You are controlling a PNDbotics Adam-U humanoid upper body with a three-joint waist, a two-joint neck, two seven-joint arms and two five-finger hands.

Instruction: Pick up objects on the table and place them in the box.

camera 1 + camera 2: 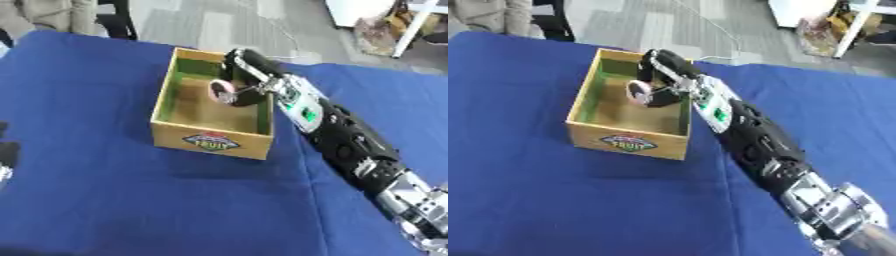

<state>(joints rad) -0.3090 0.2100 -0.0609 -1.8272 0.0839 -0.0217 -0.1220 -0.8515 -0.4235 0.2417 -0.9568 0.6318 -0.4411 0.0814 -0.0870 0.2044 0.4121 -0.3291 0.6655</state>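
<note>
In the left eye view, a small open box stands on the desk, which is covered with a deep blue cloth. The box has tan yellow outer walls, green inner walls and a plain brown floor. Its near wall carries a lozenge-shaped label with a red top and a green band; the lettering on it appears to read "FRUIT", though it is blurred. The right hand reaches in over the box's far right corner, the black and silver forearm running back toward the lower right of the frame. Its fingers are curled around a small round object, pink with a pale edge, held above the box floor inside the walls. What the object is cannot be made out beyond its colour and disc-like shape. At the left edge of the frame, well apart from the box, a dark part of the left hand shows; whether its fingers are open or curled cannot be told.

In the right eye view, the same box sits left of centre, the label on its near wall again showing red, green and pale yellow lettering that is too blurred to read with certainty. The pink object is gripped by the right hand's fingers, near the middle of the box, over the brown floor.
</note>
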